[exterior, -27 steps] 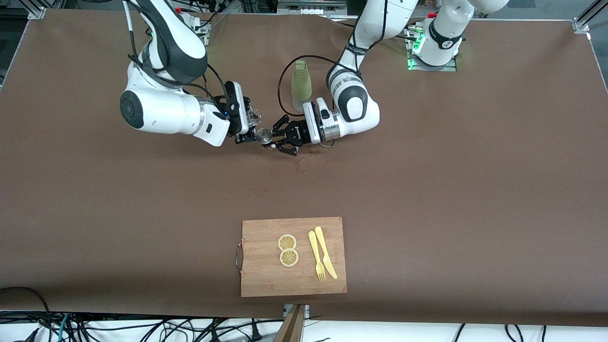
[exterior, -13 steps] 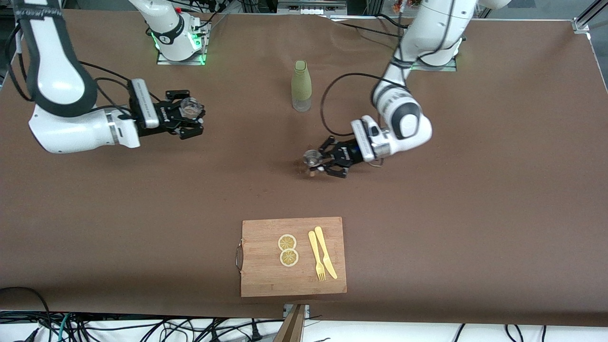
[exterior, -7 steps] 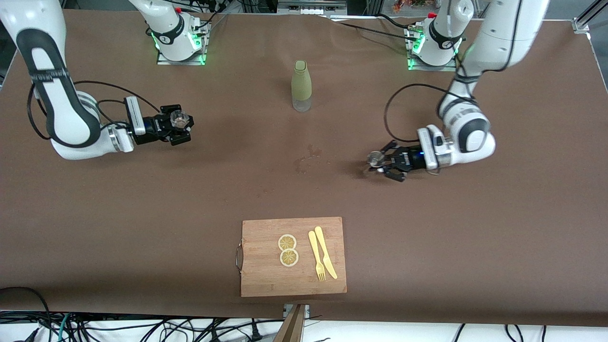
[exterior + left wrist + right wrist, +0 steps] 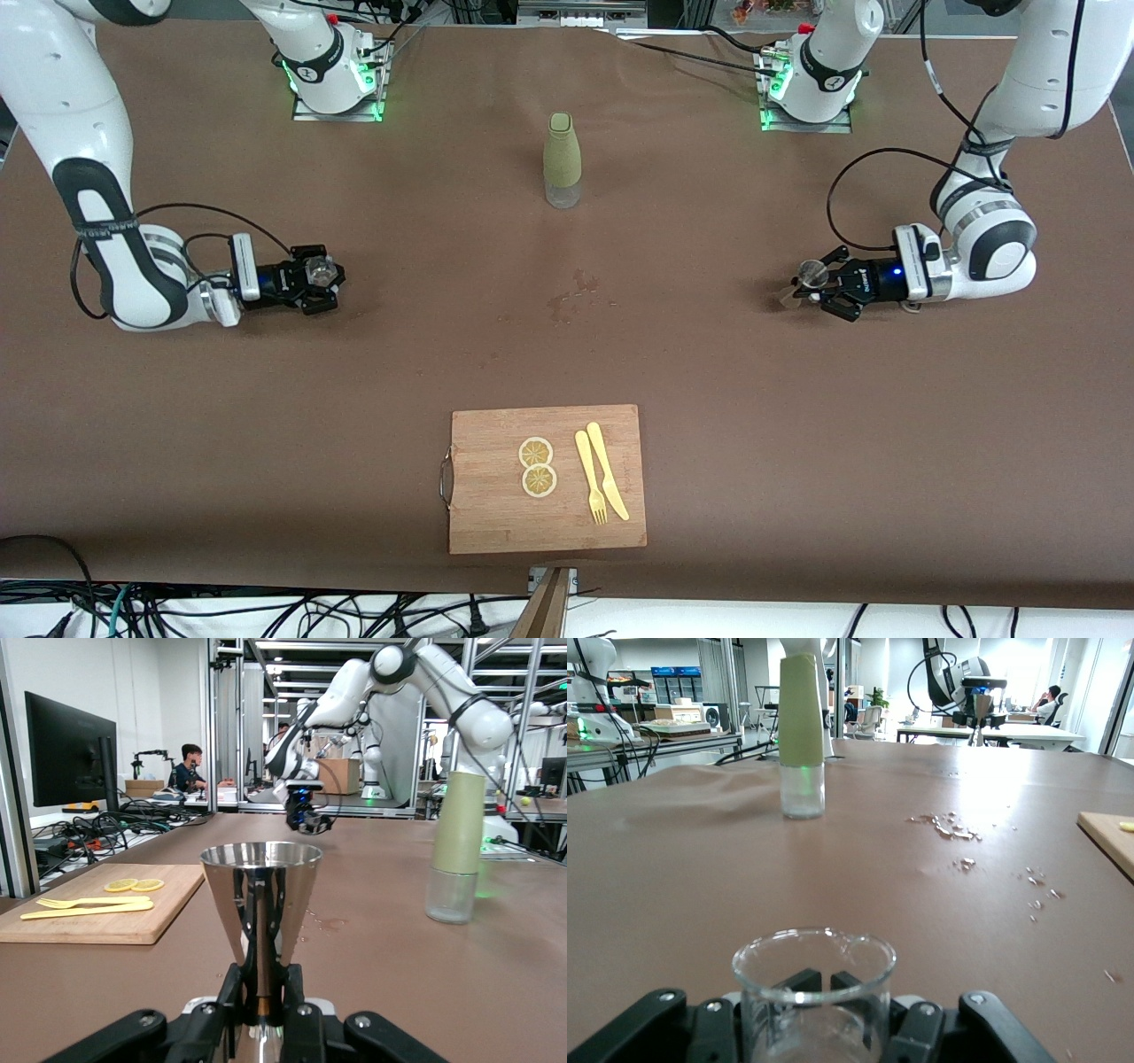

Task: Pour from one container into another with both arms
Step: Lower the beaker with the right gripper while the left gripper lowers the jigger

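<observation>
Each claw grips its vessel upright and low over the bench, well apart (apparently to set down): the left claw (image 4: 819, 285) clamps a metal cup (image 4: 260, 900), the right claw (image 4: 323, 277) a glass beaker (image 4: 813, 992).

A robotics lab: a brown-covered worktop (image 4: 797, 443) with two bolted-down white arms (image 4: 97, 239), aluminium framing (image 4: 217, 718), loose cables (image 4: 266, 616) along its near edge, a monitor (image 4: 71, 753), and a person (image 4: 186, 771) at a desk.

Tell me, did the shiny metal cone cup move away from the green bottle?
Yes. The left gripper carried the shiny metal cone cup away from the green bottle, toward the left arm's table end.
</observation>
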`<state>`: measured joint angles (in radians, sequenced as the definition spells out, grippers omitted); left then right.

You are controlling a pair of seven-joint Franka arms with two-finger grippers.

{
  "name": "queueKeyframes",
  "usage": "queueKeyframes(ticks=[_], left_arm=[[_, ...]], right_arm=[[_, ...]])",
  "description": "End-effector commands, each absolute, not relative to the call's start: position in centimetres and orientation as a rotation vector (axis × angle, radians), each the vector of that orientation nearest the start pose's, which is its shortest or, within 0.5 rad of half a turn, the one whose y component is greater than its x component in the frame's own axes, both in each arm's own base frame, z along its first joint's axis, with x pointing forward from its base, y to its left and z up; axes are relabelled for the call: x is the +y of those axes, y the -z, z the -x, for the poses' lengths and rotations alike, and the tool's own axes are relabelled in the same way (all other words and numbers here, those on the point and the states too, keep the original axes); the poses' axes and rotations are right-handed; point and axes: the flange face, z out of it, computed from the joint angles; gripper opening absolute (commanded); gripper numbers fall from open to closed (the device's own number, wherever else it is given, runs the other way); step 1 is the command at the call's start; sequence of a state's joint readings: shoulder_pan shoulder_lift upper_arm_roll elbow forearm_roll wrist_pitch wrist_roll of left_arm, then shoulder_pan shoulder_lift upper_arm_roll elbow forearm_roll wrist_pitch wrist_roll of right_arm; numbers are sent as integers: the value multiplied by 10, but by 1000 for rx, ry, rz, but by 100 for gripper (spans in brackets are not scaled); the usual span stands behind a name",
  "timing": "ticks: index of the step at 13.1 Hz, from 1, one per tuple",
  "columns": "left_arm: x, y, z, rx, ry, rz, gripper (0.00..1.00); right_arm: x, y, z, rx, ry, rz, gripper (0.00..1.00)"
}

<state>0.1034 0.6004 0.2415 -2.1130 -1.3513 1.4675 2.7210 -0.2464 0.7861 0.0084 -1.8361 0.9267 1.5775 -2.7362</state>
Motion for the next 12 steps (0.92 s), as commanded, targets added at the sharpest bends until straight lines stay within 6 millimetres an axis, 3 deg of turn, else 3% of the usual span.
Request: queueKeyframes(ticks=[1, 4, 6, 7, 8, 9, 12], left_arm=[[79, -125, -499, -1310, -1195, -1246, 0], [110, -105, -498, -1349, -1162, -1233, 0], [121, -88, -496, -1359, -1173, -1211, 0], [126, -83, -493, -1367, -1161, -1214, 0], [128, -79, -489, -1364, -1153, -1210, 0], [134, -78, -487, -1371, -1145, -1215, 0], [172, -88, -488, -1414, -1104, -1207, 0]], right_arm=[[-49, -75, -567, -1633, 959, 1075, 0], [-49, -49, -561, -1560, 998, 1128, 0], [-47, -46, -558, -1558, 984, 1124, 0], [-48, -46, -557, -1563, 971, 1119, 22], [-49, -47, -557, -1579, 952, 1112, 93], [-55, -52, -558, -1597, 934, 1117, 100], [-82, -77, -562, -1677, 844, 1156, 100]])
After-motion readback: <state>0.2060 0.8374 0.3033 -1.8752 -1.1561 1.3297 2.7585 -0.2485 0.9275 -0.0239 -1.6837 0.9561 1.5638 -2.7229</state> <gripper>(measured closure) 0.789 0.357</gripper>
